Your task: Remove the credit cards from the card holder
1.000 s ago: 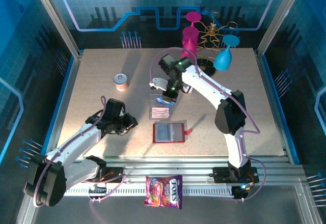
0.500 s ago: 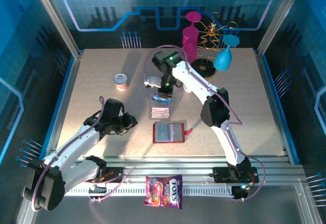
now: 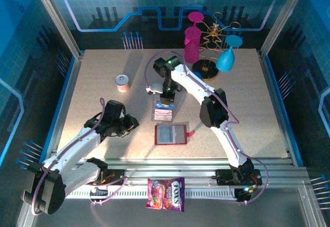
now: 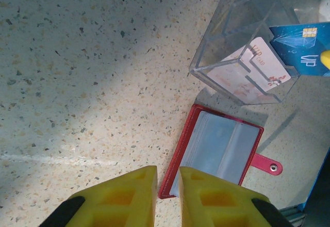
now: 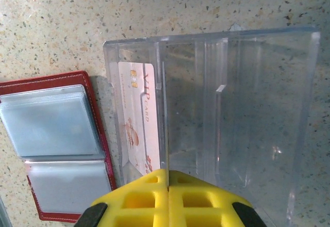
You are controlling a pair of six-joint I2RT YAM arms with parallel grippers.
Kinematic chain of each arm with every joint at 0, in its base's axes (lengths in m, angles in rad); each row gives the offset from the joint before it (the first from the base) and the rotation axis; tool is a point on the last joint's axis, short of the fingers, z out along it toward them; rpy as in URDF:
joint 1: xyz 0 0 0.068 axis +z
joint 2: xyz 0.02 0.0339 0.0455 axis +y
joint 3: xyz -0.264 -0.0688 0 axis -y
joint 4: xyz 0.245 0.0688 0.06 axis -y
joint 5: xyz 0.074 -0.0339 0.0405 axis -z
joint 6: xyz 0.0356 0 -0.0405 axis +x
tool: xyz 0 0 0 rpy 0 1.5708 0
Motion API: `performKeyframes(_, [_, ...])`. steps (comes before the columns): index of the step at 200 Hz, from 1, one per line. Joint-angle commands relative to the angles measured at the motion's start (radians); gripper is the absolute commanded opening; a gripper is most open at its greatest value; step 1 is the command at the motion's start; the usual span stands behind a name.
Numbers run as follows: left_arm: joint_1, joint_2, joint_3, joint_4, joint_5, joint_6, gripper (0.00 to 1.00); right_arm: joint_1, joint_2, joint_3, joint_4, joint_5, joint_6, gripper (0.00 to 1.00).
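The dark red card holder [image 3: 171, 134] lies open on the table, its greyish clear pockets up [image 4: 219, 152] [image 5: 51, 144]. Just behind it stands a clear acrylic tray [image 3: 161, 114] with a pinkish-white credit card [image 4: 263, 72] [image 5: 138, 118] in one slot. My right gripper [image 3: 165, 103] [image 5: 167, 171] hangs over the tray, shut on a dark blue credit card [image 4: 301, 49], seen edge-on from its own wrist. My left gripper [image 3: 135, 125] [image 4: 168, 171] hovers left of the holder's near corner, its fingers a narrow gap apart with nothing between them.
A small tin [image 3: 122, 82] stands at the back left. A pink cup [image 3: 192, 41] and a teal glass [image 3: 227, 57] hang on a wire rack at the back. A candy bag [image 3: 166, 193] lies past the front rail.
The right arm has folded in, its elbow swinging left, while the blue card has settled a little nearer over the tray. The left arm has barely moved.
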Motion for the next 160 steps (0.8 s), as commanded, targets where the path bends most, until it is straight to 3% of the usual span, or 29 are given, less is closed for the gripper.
performKeyframes(1, [0.010, -0.010, -0.008, -0.030, -0.006, -0.004, 0.20, 0.020, 0.040, 0.028, -0.050, -0.040, -0.016, 0.00])
performKeyframes(21, [0.010, -0.010, -0.009, -0.029, -0.006, -0.005, 0.19, 0.023, 0.050, 0.028, -0.059, -0.064, -0.022, 0.04])
performKeyframes(47, [0.010, -0.010, -0.011, -0.026, -0.006, -0.008, 0.20, 0.030, 0.057, 0.024, -0.064, -0.065, -0.021, 0.19])
performKeyframes(160, [0.010, 0.000, -0.014, -0.003, -0.001, -0.011, 0.20, 0.031, -0.054, 0.024, 0.039, 0.099, 0.051, 0.25])
